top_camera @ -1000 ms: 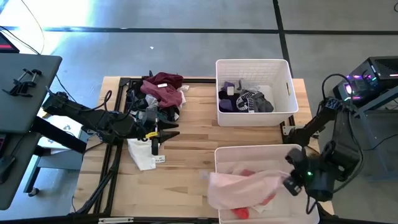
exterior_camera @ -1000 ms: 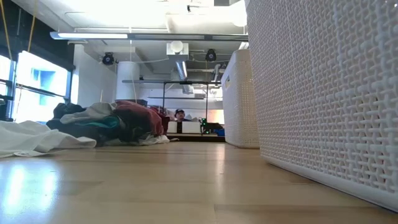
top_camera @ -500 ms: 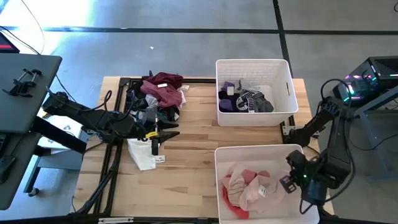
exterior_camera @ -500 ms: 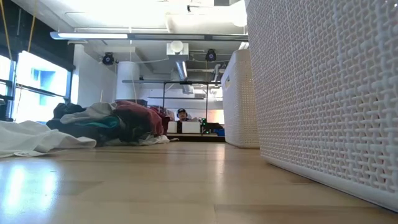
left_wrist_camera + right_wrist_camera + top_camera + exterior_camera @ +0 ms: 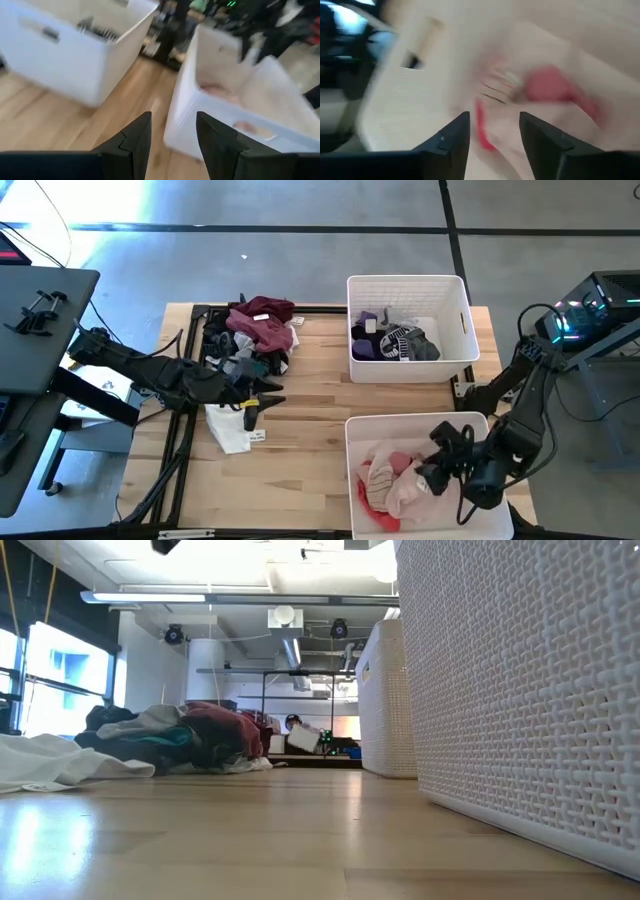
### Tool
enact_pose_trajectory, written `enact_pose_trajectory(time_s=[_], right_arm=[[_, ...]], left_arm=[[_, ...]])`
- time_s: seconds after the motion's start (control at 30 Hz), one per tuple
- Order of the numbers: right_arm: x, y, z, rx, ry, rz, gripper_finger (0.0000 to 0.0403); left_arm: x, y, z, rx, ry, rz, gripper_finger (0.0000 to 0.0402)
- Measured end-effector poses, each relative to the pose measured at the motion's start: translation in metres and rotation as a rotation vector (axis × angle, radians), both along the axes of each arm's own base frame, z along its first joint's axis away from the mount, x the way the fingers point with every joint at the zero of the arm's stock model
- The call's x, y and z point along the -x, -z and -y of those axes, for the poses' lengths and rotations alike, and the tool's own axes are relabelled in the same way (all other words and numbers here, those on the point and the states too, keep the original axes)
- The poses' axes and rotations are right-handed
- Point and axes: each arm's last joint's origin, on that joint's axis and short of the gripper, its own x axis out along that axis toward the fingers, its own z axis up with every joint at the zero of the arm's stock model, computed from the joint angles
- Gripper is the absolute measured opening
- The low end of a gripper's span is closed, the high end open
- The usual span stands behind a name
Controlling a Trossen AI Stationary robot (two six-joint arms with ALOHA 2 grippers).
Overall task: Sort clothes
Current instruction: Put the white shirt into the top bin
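- The table [image 5: 300,410], pale wood, filled the middle of the high view, with a black frame [image 5: 190,380] lying along its 9 o'clock side.
- The near bin [image 5: 400,425] sat at the table's 5 o'clock corner; the far bin [image 5: 405,285] sat at 1 o'clock, well apart from it.
- The pile [image 5: 255,335] of clothes, maroon on top with black and white under it, lay at about 11 o'clock on the table; in the low view it showed as a heap [image 5: 180,735] of maroon, grey and dark cloth.
- The pink cloth [image 5: 395,480] lay crumpled in the near bin with red showing at its 7 o'clock edge, free of any grip.
- Dark clothes [image 5: 395,340], purple, black and grey, lay in the far bin.
- A white cloth [image 5: 228,430] lay flat on the table at 6 o'clock of the pile.
- The left gripper [image 5: 262,395] hung over the table just at 5 o'clock of the pile, its fingers [image 5: 135,137] spread and empty, pointing toward the bins.
- The right gripper [image 5: 440,455] hung over the near bin at 3 o'clock of the pink cloth, its fingers [image 5: 452,137] released and holding nothing.
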Motion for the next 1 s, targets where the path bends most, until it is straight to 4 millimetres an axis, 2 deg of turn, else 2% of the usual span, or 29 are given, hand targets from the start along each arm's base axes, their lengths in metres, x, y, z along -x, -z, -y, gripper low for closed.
enact_pose_trajectory(time_s=[0.17, 0.4, 0.53, 0.73, 0.87, 1.0], right_arm=[[-0.016, -0.009, 0.0, 0.124, -0.024, 0.223, 0.0168], [-0.038, -0.026, 0.008, 0.406, 0.086, 0.502, 0.0168], [-0.053, -0.036, 0.014, 0.501, 0.114, 0.57, 0.0168], [-0.074, -0.048, 0.02, 0.58, 0.105, 0.631, 0.0168], [-0.089, -0.05, 0.023, 0.619, 0.088, 0.653, 0.0169], [-0.1, -0.056, 0.028, 0.602, 0.044, 0.696, 0.0169]], left_arm=[[0.007, 0.014, -0.003, 0.074, -0.065, -0.134, 0.0145], [0.013, 0.032, -0.008, 0.136, -0.198, -0.223, 0.0145], [0.016, 0.06, -0.008, 0.189, -0.218, -0.309, 0.0145], [0.029, 0.109, -0.007, 0.444, -0.265, -0.494, 0.0145], [0.043, 0.138, -0.009, 0.586, -0.352, -0.651, 0.0145], [0.06, 0.163, -0.012, 0.643, -0.445, -0.798, 0.0145]])
